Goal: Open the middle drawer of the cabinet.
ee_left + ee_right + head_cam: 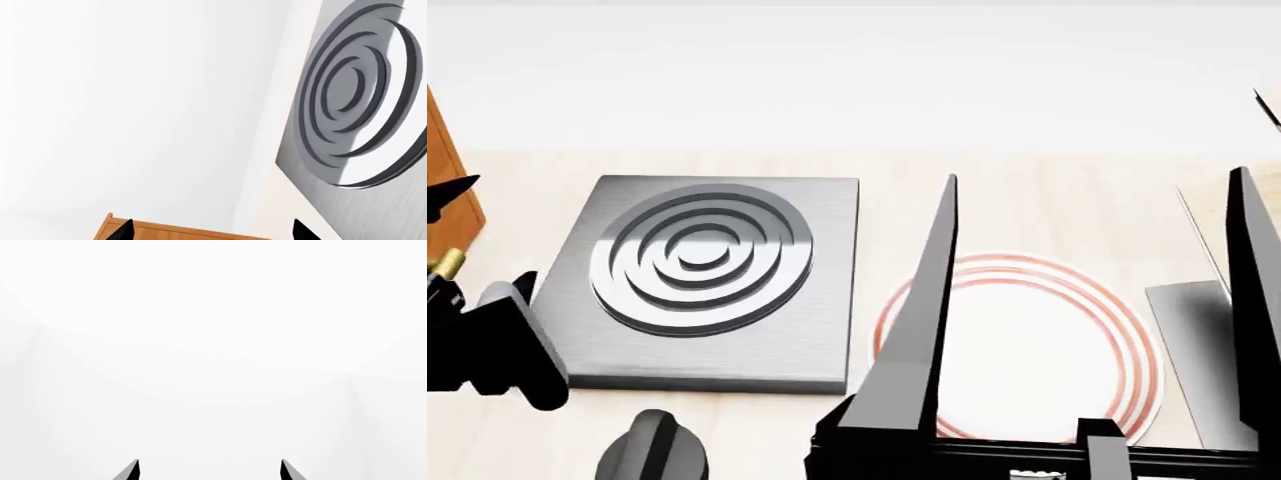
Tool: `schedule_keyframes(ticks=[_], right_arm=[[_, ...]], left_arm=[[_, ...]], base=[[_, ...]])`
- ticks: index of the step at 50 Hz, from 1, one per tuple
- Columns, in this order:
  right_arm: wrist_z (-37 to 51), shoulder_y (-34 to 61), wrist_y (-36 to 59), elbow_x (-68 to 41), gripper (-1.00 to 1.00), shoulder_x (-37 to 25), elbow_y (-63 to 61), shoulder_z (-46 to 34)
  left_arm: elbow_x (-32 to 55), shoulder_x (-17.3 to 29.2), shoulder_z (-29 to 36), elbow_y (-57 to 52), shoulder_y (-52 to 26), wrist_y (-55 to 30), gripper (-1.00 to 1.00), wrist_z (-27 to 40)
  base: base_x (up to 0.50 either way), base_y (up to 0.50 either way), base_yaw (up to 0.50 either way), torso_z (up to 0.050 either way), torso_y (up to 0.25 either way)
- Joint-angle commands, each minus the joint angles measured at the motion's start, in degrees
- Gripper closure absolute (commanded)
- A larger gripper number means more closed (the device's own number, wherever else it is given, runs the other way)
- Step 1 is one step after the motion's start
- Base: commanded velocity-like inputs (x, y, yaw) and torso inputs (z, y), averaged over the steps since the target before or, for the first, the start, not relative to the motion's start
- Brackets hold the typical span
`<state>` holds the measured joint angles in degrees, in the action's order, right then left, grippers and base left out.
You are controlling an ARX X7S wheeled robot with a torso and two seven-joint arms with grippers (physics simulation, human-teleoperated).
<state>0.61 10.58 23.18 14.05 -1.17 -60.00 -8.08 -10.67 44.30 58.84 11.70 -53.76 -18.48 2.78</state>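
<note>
cabinet point(451, 190): only an orange-brown sliver shows at the head view's far left edge; a brass bit point(446, 264) sits at its lower edge, just above the left arm. in the left wrist view only a strip of wood edge point(173, 232) shows.
middle drawer: cannot tell which drawer the visible wood belongs to.
left tool point(212, 231): two dark fingertips point(125, 231) stand well apart, released, nothing between them; wall and, at the right, the grey slab fill the view beyond. in the head view the arm's dark body sits low at the left edge, close to the cabinet.
right tool point(1094, 330): tall dark fingers point(921, 330) spread wide, released, grasping nothing; they rise in front of the plate. its wrist view shows only white beyond the tips.
grey slab point(714, 280): square, with raised rings, lying flat on the bench point(1014, 205), between cabinet and plate.
plate point(1028, 350): white with red rings, just right of the slab, apart from it.
open room: bare pale bench behind slab and plate up to the white wall.
</note>
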Motion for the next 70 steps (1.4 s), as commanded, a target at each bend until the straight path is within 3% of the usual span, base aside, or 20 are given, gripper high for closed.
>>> schedule_keyframes(ticks=[1,36,47,70], right_arm=[[-1.83,-0.26,-0.37,1.57,-1.00,1.13,0.01,1.36],[-2.21,-0.45,-0.56,1.64,-1.00,1.14,0.00,1.49],[-2.33,-0.49,-0.56,1.47,-1.00,1.14,0.00,1.67],[-2.73,-0.09,0.17,1.16,-1.00,1.13,0.01,2.02]], left_arm=[[-1.62,-3.92,-0.75,8.23,-1.78,1.60,-1.00,-0.74],[-2.23,-9.29,0.19,23.50,-3.85,6.45,-1.00,1.70],[-3.65,-12.95,1.53,35.02,-5.88,11.53,-1.00,4.42],[-6.15,-16.63,3.85,48.36,-8.97,16.71,-1.00,7.22]], base=[[0.00,0.00,0.00,0.000,0.000],[0.00,0.00,0.00,0.000,0.000],[0.00,0.00,0.00,0.000,0.000],[0.00,0.00,0.00,0.000,0.000]])
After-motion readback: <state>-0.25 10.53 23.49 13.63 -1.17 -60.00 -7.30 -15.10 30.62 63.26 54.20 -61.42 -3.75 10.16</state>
